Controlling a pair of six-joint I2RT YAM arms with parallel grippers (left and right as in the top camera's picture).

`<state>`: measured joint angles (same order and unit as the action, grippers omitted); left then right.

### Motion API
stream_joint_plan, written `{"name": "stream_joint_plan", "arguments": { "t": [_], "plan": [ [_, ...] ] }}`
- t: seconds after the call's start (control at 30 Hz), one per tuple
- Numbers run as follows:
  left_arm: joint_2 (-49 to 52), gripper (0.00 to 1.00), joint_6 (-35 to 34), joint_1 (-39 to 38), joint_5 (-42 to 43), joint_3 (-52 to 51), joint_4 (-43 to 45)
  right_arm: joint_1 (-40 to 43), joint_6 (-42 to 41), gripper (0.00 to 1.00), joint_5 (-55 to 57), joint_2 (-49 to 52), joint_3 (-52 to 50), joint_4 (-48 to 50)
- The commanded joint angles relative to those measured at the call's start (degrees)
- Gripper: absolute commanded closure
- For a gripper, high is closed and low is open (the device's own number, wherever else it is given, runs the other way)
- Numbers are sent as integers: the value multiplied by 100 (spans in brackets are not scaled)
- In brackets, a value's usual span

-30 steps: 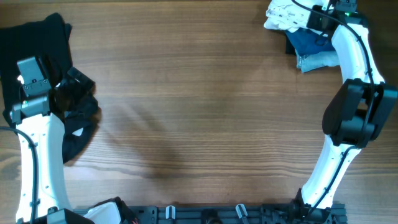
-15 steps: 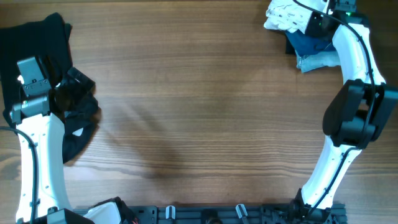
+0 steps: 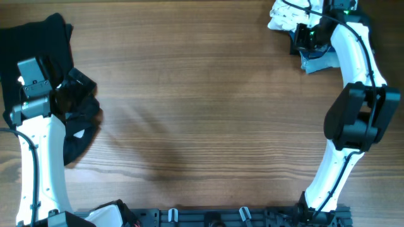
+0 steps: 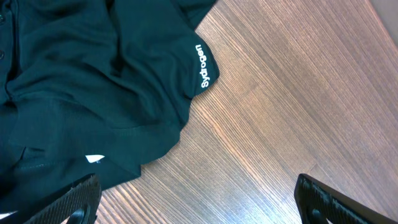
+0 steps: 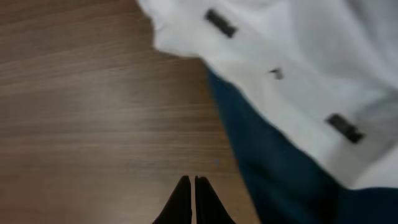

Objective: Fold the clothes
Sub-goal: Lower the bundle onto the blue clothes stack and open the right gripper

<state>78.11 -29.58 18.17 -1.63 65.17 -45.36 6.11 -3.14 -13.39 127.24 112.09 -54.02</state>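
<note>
Two readings | left gripper (image 4: pixel 198 186) wide open at black shirt (image 4: pixel 74 81) | right gripper (image 5: pixel 192 186) closed, empty

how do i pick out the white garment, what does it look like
On the wooden table, go to its far right corner. Several garments are piled there; the white garment lies on top, crumpled, unlike the blue garment under it.

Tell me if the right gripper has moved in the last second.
Yes. Measured against the white garment, the right gripper has slid left and toward the robot's base.
</note>
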Motion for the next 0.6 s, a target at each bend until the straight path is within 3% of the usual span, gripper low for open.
{"name": "stream_joint_plan", "arguments": {
  "t": [0.0, 0.1, 0.17, 0.3, 0.57],
  "plan": [
    [46, 0, 61, 31, 31, 37, -2, 125, -103, 85, -61, -529, -24, 240],
    [44, 0, 61, 31, 31, 37, -2, 420, -352, 47, 201, -935, -24, 673],
    [46, 0, 61, 31, 31, 37, 0, 774, -533, 31, 264, -1110, -24, 999],
    [44, 0, 61, 31, 31, 37, 0, 1349, -758, 27, 264, -966, -35, 975],
    [46, 0, 61, 31, 33, 37, 17, 1744, -892, 18, 306, -140, -37, 1412]
  ]
}}
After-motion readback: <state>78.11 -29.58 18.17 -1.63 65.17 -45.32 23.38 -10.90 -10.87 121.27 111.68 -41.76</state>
